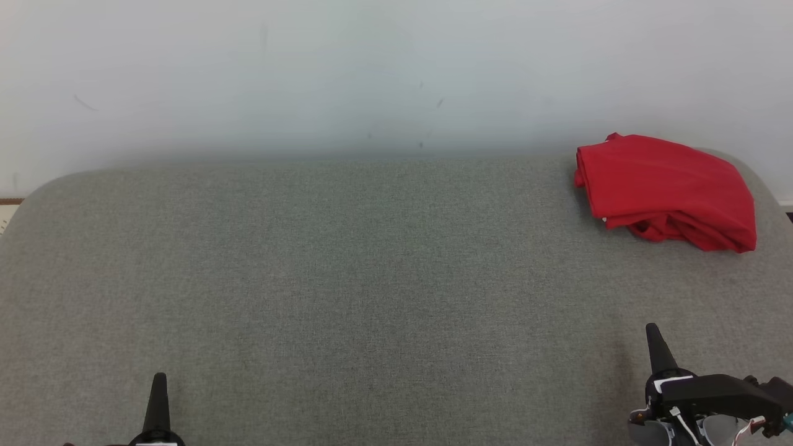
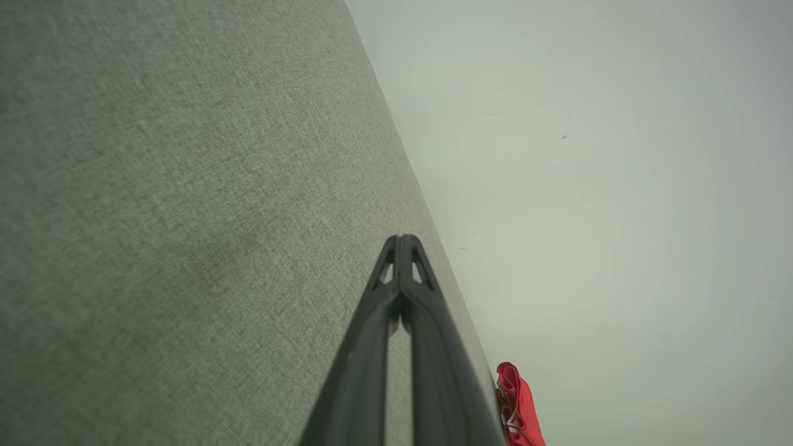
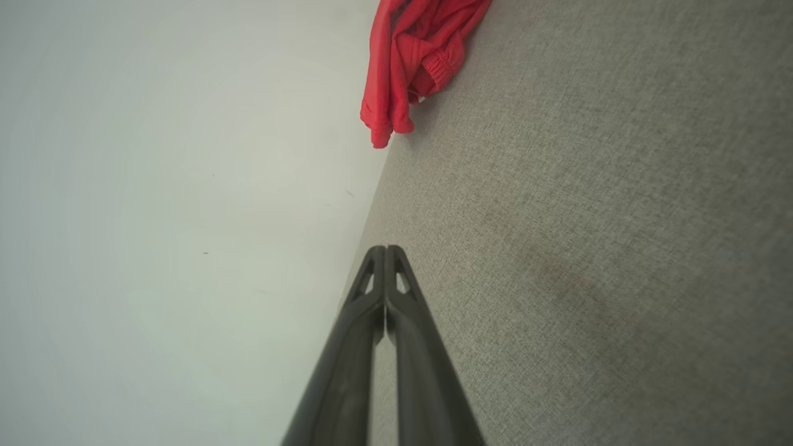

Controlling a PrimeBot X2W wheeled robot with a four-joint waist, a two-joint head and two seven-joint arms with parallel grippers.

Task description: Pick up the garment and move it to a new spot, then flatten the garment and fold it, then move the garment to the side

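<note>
**Red garment up in the right corner, both jaws pinched together**

Quick status from my end of the link. On the head camera the red garment (image 1: 666,189) sits in the upper right of the frame. It's lying on the grey fabric-covered counter (image 1: 372,279) right at the far edge, up by the pale wall (image 1: 372,74) and near the counter's rounded right corner. It looks like a folded bundle: the top face is fairly smooth, while the lower edge is rumpled and bunched, with layers poking out.

The left jaws poke up from the lower left of that frame and the right jaws from the lower right, both pointing up the frame. The right arm's black wrist housing (image 1: 712,396) shows at the bottom right. The right tip reaches higher in the frame than the left. Both sets are well apart from the garment, with the right one closer to it.

On the left wrist camera the jaws meet tip to tip in the middle of the frame, over the counter (image 2: 155,217). A sliver of the garment (image 2: 519,409) peeks in at the bottom edge, just right of them. Same deal on the right wrist camera, jaws pressed together. There the garment (image 3: 415,56) is at the top centre, lying where the counter (image 3: 588,248) meets the wall (image 3: 155,186). Neither set touches the counter.
</note>
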